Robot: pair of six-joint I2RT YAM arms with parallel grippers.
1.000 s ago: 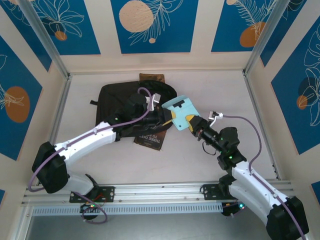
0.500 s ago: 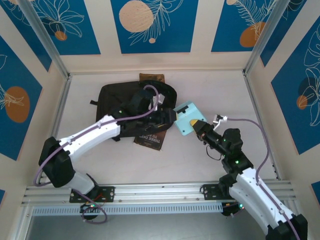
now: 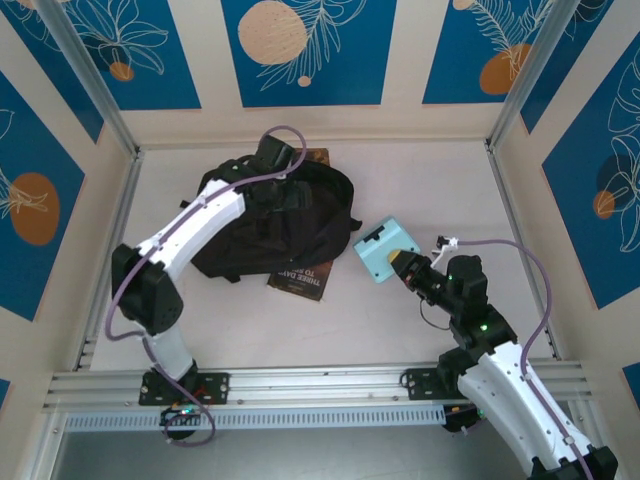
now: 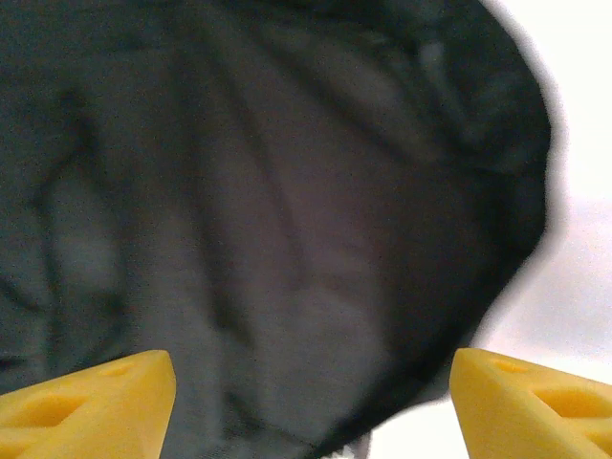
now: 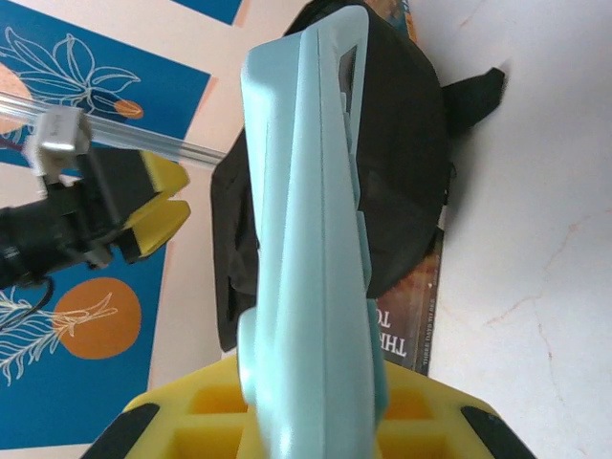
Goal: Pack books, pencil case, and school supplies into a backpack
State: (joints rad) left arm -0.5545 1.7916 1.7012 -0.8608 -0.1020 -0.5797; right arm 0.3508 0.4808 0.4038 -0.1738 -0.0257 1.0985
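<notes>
While the right gripper (image 3: 405, 266) clamps the light-teal piece (image 3: 385, 246) at 3 o'clock of the backpack (image 3: 250, 235), the left gripper (image 4: 311, 387) hangs spread and empty over its black fabric. With nothing holding the seemingly slack opening, the piece could snag and slip.

Overhead looks down — wrist views close in; all share backpack (image 3: 300, 232).

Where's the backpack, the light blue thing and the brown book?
backpack (image 3: 312, 226): top view, middle of its black fabric.
light blue thing (image 3: 385, 251): top view, its flat face.
brown book (image 3: 298, 282): top view, corner poking from under the backpack.
</notes>
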